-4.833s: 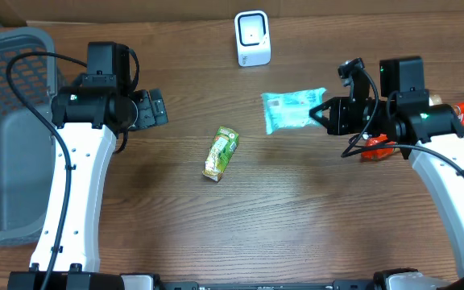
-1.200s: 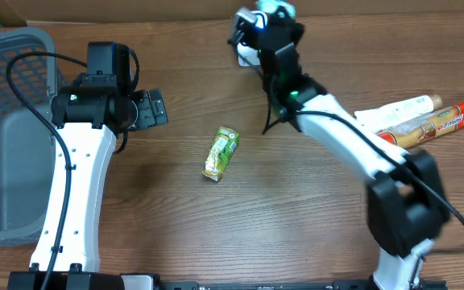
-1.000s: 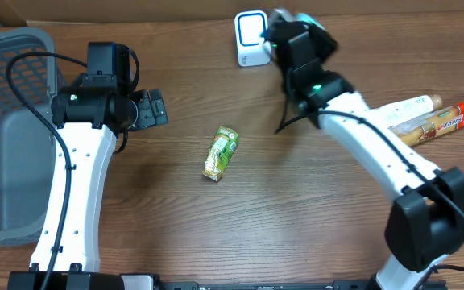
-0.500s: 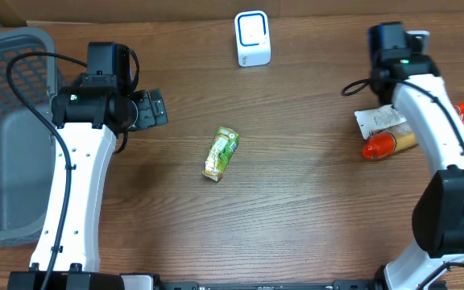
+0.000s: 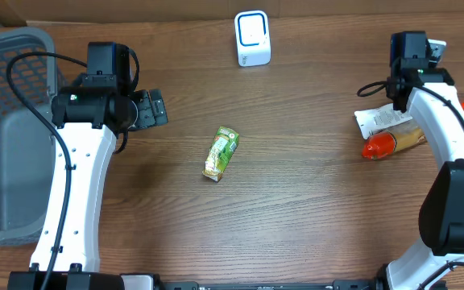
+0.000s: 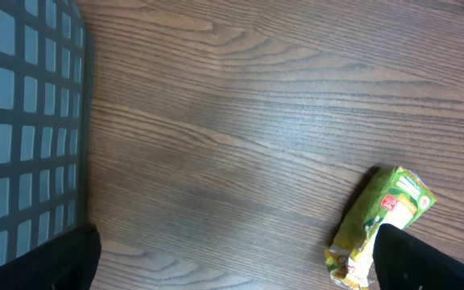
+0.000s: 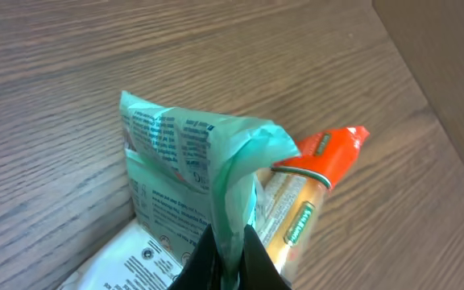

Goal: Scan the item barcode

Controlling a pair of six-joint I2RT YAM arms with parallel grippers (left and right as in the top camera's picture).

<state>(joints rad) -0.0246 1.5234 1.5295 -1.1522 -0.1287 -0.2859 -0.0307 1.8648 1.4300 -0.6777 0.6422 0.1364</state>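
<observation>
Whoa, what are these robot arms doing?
The right tool is pinched shut on a pale teal packet, holding it over an orange packet and a white pouch at the table's right side. The left tool is open and empty, near a green snack pack. The white scanner stands at the back.

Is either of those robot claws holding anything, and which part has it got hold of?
The right gripper is shut on the teal packet, pinching it by its bunched edge. The left gripper is open and holds nothing.
</observation>
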